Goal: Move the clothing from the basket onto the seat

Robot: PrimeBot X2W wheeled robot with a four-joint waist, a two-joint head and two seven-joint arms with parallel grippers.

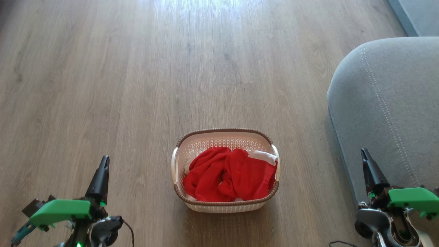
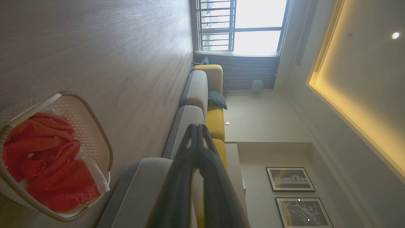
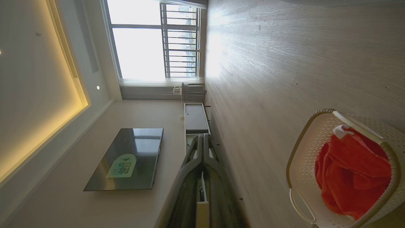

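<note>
Wooden floor (image 1: 137, 68) lies under everything. Left gripper (image 1: 104, 161) and right gripper (image 1: 364, 153) are both clenched and hold nothing, each well apart from the basket (image 1: 224, 207) between them. The clothing (image 1: 224, 175) lies bunched inside it, and the seat (image 1: 387, 103) stands at the right. I think a clenched gripper would only push the cloth down, and a snagged garment could drag or tip this light basket.

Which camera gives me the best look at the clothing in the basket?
Head view: the clothing lies fully visible from above, central in the basket. Both wrist views catch it sideways at a frame edge, partly behind the rim.
</note>
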